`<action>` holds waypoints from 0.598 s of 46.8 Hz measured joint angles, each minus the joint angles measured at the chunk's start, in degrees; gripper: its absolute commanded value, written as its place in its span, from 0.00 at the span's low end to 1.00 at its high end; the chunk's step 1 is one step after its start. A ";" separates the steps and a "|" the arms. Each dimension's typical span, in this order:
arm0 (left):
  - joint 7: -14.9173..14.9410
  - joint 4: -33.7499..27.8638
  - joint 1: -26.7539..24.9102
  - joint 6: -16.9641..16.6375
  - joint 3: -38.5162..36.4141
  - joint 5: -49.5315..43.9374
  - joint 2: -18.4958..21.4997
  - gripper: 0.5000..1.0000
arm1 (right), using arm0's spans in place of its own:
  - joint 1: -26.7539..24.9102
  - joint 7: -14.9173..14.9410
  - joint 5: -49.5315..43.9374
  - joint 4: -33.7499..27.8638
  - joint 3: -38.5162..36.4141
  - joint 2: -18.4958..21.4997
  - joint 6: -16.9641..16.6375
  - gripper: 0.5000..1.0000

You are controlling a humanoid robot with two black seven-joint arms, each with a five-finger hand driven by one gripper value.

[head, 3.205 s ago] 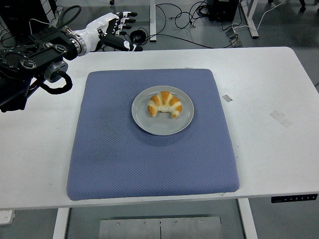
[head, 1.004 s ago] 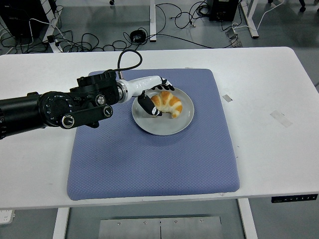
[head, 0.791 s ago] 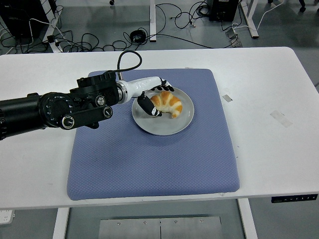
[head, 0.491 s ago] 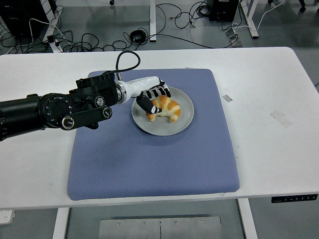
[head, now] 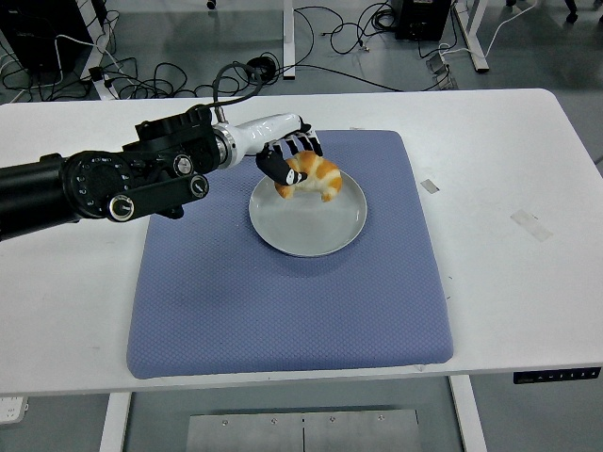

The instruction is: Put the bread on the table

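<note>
A: Edges and open room?

B: The white rectangular bench (head: 528,151) carries a blue quilted square mat (head: 283,301) at its centre. Bare white bench shows on both sides of the mat, wider at the right, where two small pieces of tape (head: 430,185) lie. The mat's near half is bare. A round grey plate (head: 311,231) sits on the mat's far half, slightly right of centre.

A: Surface and room?

B: Grey floor beyond the far edge, with black cables (head: 330,28) trailing across it and white desk legs (head: 476,38). A dark cabinet (head: 38,33) stands at top left.

A: Hand?

B: The left hand (head: 287,162), white-backed with black fingers (head: 303,146), reaches in from the left on a black arm (head: 104,184). Fingers are curled around the left end of the golden crescent-shaped bread roll (head: 316,177), clamped on it. The roll appears lifted off the plate, over its far-left rim; its right end hangs free. Right hand does not appear.
</note>
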State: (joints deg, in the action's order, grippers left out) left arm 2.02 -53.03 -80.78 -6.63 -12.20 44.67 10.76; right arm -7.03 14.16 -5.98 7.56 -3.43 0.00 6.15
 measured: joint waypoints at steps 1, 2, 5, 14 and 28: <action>0.00 0.07 -0.16 0.06 0.02 -0.01 0.43 0.00 | -0.01 0.00 0.00 0.00 0.00 0.00 0.00 1.00; 0.01 0.09 -0.26 0.12 0.02 -0.02 0.95 0.00 | -0.02 0.00 0.00 0.00 0.00 0.00 0.00 1.00; 0.01 0.22 -0.53 0.21 -0.03 -0.03 2.27 0.00 | -0.01 0.00 0.00 0.00 0.00 0.00 0.00 1.00; -0.21 1.81 -0.20 0.29 -1.36 0.05 5.22 0.00 | -0.03 0.00 0.00 0.00 0.00 0.00 0.00 1.00; -0.96 2.48 1.51 0.17 -3.01 -0.10 9.28 0.00 | -0.02 0.00 0.00 0.00 0.00 0.00 0.00 1.00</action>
State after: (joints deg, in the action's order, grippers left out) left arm 1.07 -50.55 -79.27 -6.46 -15.21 44.57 20.04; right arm -7.05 14.16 -5.98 7.56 -3.43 0.00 6.15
